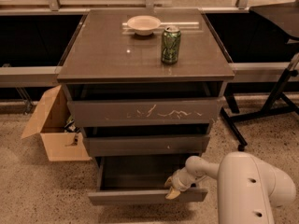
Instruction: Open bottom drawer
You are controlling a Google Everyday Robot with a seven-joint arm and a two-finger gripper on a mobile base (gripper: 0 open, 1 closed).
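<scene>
The bottom drawer (140,196) is the narrowest, lowest grey-brown front of the cabinet. It stands pulled out towards me, and its shallow dark tray (140,171) shows from above. My gripper (171,187) is at the drawer's front edge, right of the middle, with pale fingertips hooked over the top of the front panel. My white arm (247,185) reaches in from the lower right. The middle drawer (145,145) and the top drawer with white scratch marks (145,112) sit above, each slightly out.
On the cabinet top stand a green can (171,44) and a white bowl (143,24). An open cardboard box (53,125) sits on the floor to the left. A black stand leg (273,101) is at the right.
</scene>
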